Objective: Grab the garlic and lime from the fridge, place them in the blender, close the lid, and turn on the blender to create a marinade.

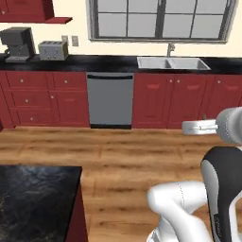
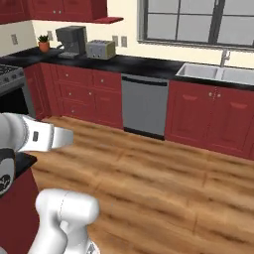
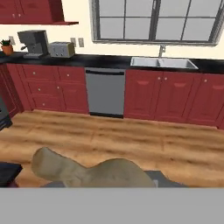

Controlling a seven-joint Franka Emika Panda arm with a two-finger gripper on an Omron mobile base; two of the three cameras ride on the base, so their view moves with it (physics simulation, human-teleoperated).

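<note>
Red cabinets, plank floor and a black surface (image 1: pixel 38 198) ahead; the garlic (image 3: pixel 94 173), a tan lumpy bulb, sits right at the claw, apparently pinched between half-closed fingers — light, firm, papery-slick I'd judge, best gripped across its broad belly.

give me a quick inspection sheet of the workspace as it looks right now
surface: black counter along the far wall, over red cabinets; dark island top near the base; wood floor
job's things: tan lumpy garlic right at the hand camera, between the fingers
clutter: coffee maker, toaster, small potted plant
gripper: shut on the garlic
cables: nothing seen
surroundings: sink with tap under a window; grey dishwasher; stove edge at left
</note>
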